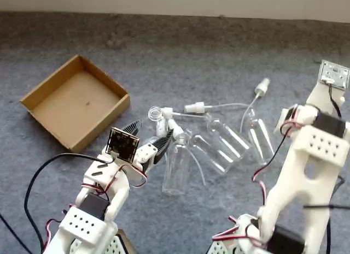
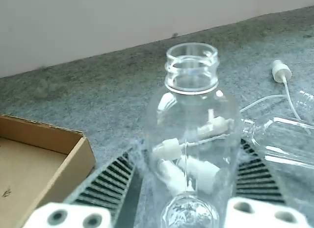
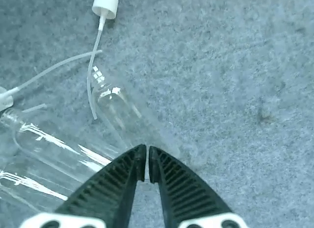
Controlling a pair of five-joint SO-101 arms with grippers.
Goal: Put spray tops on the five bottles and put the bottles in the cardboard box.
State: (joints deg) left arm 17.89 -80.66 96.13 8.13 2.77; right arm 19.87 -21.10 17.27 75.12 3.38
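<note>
We hold one uncapped bottle (image 2: 191, 115) in the left gripper (image 2: 189, 157). Its ribbed fingers (image 2: 110, 181) bear on both flanks of the clear body. The open neck points away from the wrist, with nothing across it. In the high view this gripper (image 1: 150, 131) sits at the edge of the cluster of loose parts on the grey carpet (image 1: 219, 46). The cardboard box (image 1: 101, 124) is near it, and no bottle lies in it yet.

The right gripper (image 3: 147, 150) hangs over a lying bottle (image 3: 115, 108) with its jaws drawn almost together and nothing between them. A spray top (image 3: 105, 3) lies near, and its dip tube (image 3: 93, 71) curves across that bottle's shoulder.

We judge the step in hand to be fitting a top to the held bottle. Recommended procedure:

1. Clamp on the body only, so the neck is fully exposed and the bottle's axis is steady.
2. Part the right jaws and take a spray top by its white head, so the tube trails free.
3. Enter the tube tip into the neck first, in line with the neck's axis. The tube looks thin and limp and will likely deflect off the rim.
4. Seat the head only once the tube is inside.
5. Expect the smooth wall to slip or rotate under seating force, and oppose the push squarely.
</note>
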